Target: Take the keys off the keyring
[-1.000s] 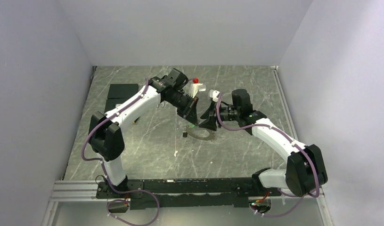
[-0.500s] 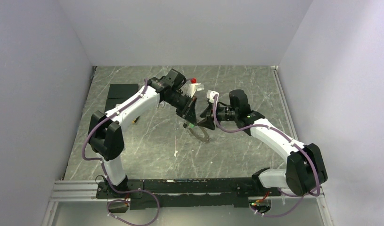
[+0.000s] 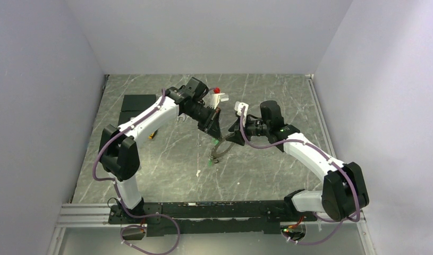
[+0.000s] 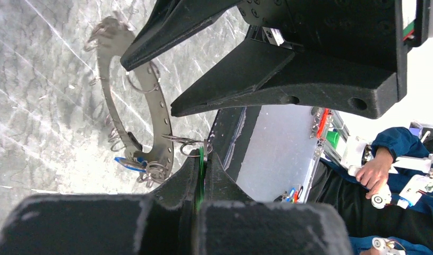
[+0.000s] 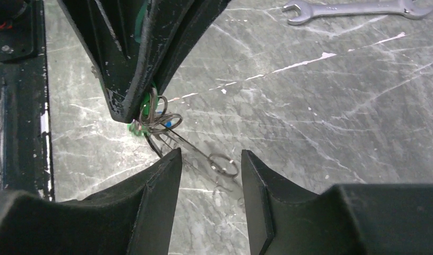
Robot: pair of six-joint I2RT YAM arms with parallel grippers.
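My left gripper is shut on a green-headed key and holds it above the table. The keyring, a flat grey ring with small holes and wire loops, hangs tilted from that key. A blue-headed key hangs near the left fingers. In the right wrist view the keyring shows edge-on below the left fingers, with green and blue bits beside it. My right gripper is open and empty, close beside the ring; its fingers reach towards it.
A silver wrench lies on the marbled table beyond the ring. A black square pad lies at the back left. A small orange item lies by the left arm.
The keyring already hung from my left gripper a second ago, and it still hangs there. My right gripper has closed in on it slightly.
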